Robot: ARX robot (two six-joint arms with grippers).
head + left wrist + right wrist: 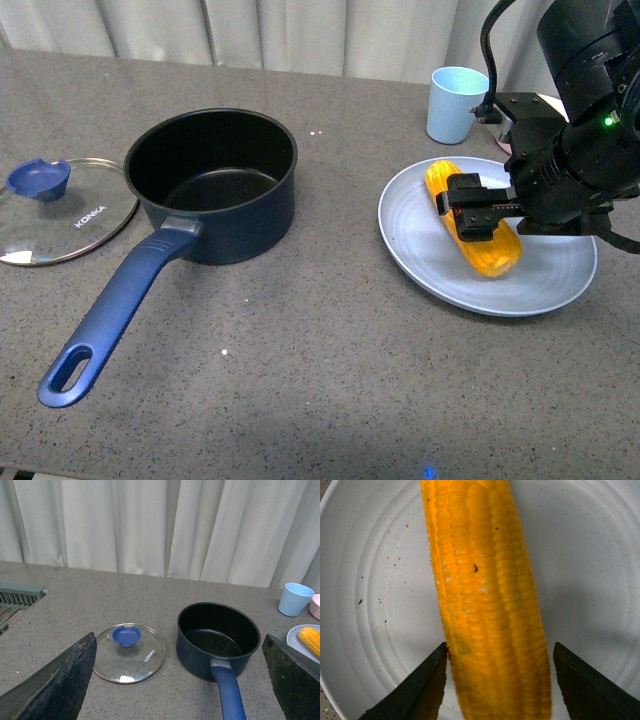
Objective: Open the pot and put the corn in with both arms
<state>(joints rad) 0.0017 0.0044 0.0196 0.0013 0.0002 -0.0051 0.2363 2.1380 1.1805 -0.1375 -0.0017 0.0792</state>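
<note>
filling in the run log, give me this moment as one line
lid: off, beside pot | pot: open, empty | corn: on plate | right gripper: open, straddling corn | left gripper: open, empty

The pot (215, 185) looked matt black inside, its lid (65, 212) clear glass, the plate (420, 250) smooth and glazed, the corn (485, 590) bumpy, the table (330, 380) speckled, stone-like

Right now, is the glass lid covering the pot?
No, the glass lid lies flat on the table beside the pot, and the pot's black inside is open to view.
</note>
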